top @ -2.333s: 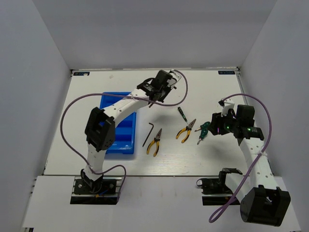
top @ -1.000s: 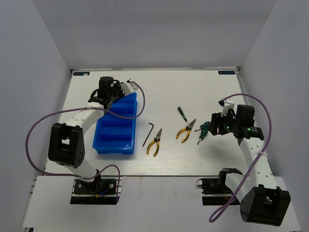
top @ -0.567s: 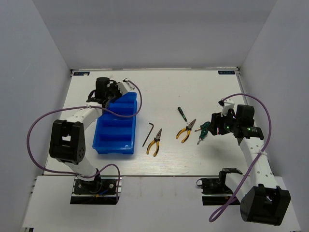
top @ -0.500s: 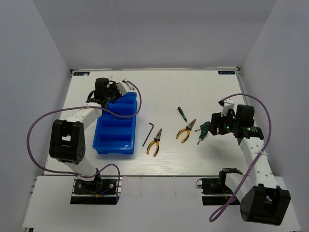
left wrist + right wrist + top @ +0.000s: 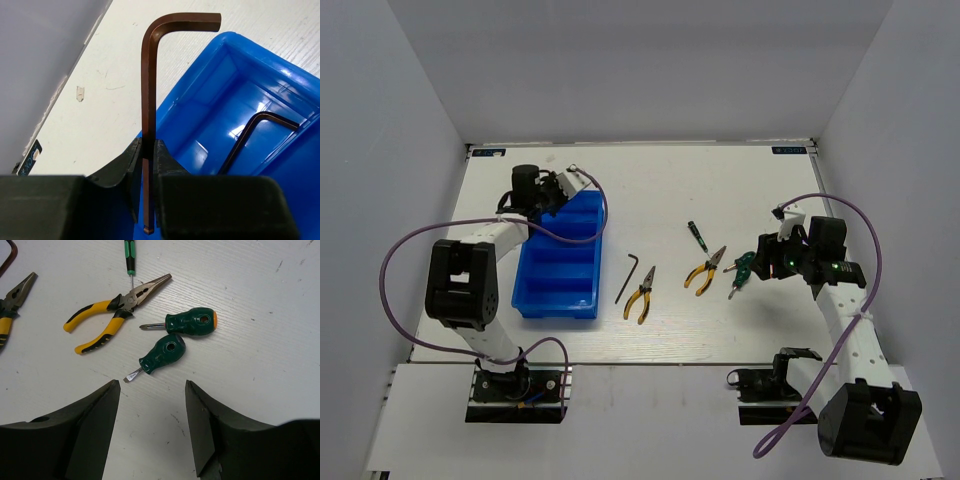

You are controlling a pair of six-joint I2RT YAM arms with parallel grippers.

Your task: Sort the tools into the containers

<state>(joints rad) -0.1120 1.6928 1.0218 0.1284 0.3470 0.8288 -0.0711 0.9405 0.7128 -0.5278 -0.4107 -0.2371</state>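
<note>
Left gripper [image 5: 148, 155] is clamping the held key [image 5: 148, 90] low on its long shank, jaws shut tight on it, with the shank running straight out along the gripper's own line and the short leg turning right toward the bin [image 5: 270, 55]. In the wrist view most of the shank is lying over bare table [image 5: 115, 60] just outside the bin's far corner. Only the low end of the shank, by the jaws, is reaching over the rim. The open end compartment is sitting to the right and below, and the binned key [image 5: 239, 142] is already leaning in it. Judgement: the drop is hinging on that sideways offset. The key wants carrying right, over the compartment, before the jaws open, or it is likely to catch the rim or fall outside. Room is looking tight toward the back wall and left side of the cell, freer toward the table's middle. Right gripper [image 5: 151, 390] is hovering with jaws wide apart, empty, just short of the two stubby screwdrivers [image 5: 162, 354]. Both are lying roughly crosswise to the jaw gap, touching neither finger. The right pliers [image 5: 121, 304] and the thin screwdriver [image 5: 129, 252] are lying beyond them. The loose key [image 5: 626, 280] and left pliers [image 5: 642, 292] are lying side by side between the bin and the right pliers, nearer the left arm. The screwdrivers are clearly nearer the right arm, with open table around them for a straight descent
</note>
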